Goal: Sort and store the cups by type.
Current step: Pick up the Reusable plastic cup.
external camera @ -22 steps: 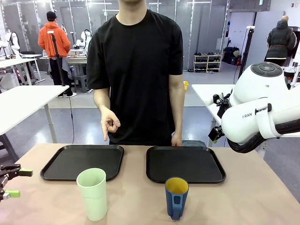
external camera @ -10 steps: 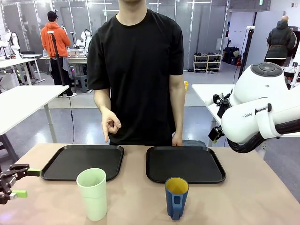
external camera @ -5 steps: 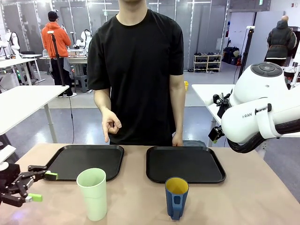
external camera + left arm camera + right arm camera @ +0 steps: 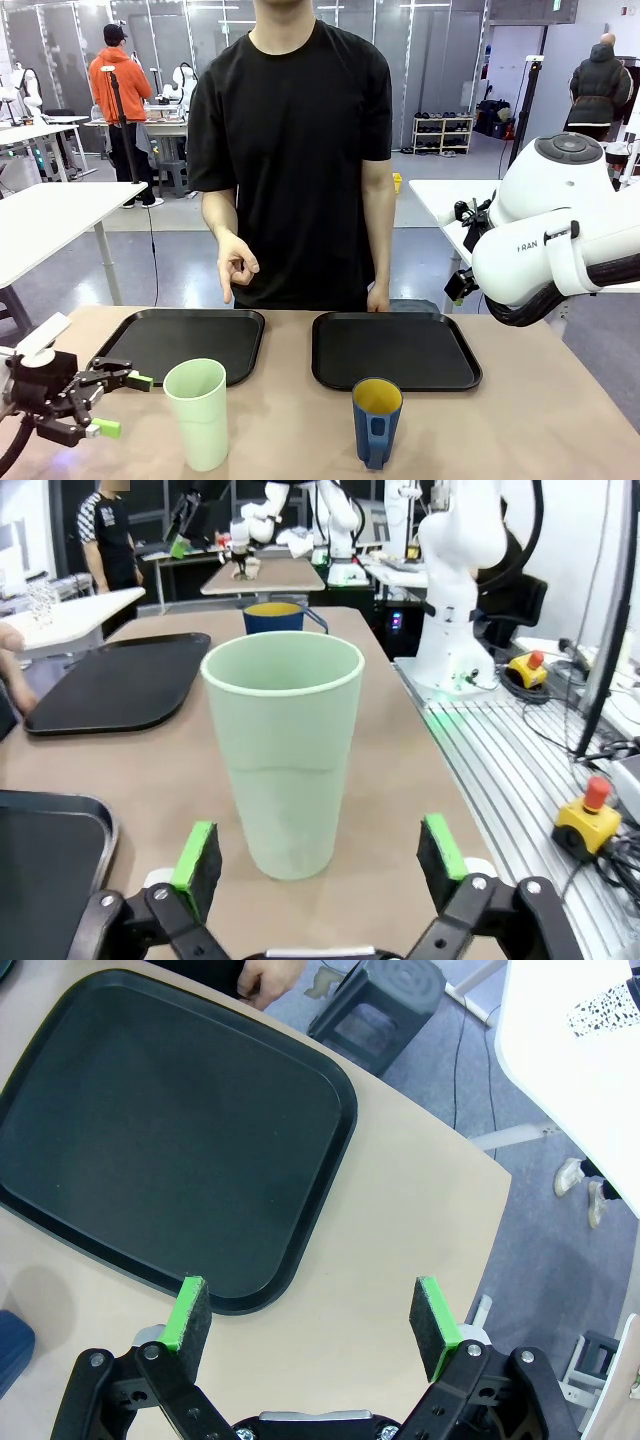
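A tall pale mint-green tumbler (image 4: 198, 412) stands upright on the table in front of the left tray. My left gripper (image 4: 118, 404) is open just to its left, fingers pointing at it. In the left wrist view the tumbler (image 4: 284, 750) stands straight ahead of my left gripper (image 4: 318, 852), a short way beyond the green pads, untouched. A dark blue mug with a yellow inside (image 4: 376, 420) stands in front of the right tray, and shows behind the tumbler as the mug (image 4: 275, 616). My right gripper (image 4: 311, 1318) hangs open high above the right tray's corner, holding nothing.
Two black trays lie side by side: the left tray (image 4: 178, 344) and the right tray (image 4: 394, 350). A person in black stands at the far edge, one hand (image 4: 236, 266) raised, the other hand (image 4: 376, 298) at the table's edge just beyond the right tray. A stool (image 4: 392, 1005) stands beyond the table.
My left gripper has moved right across the table toward the mint-green tumbler, staying open. The cups, trays, person and right arm have not moved.
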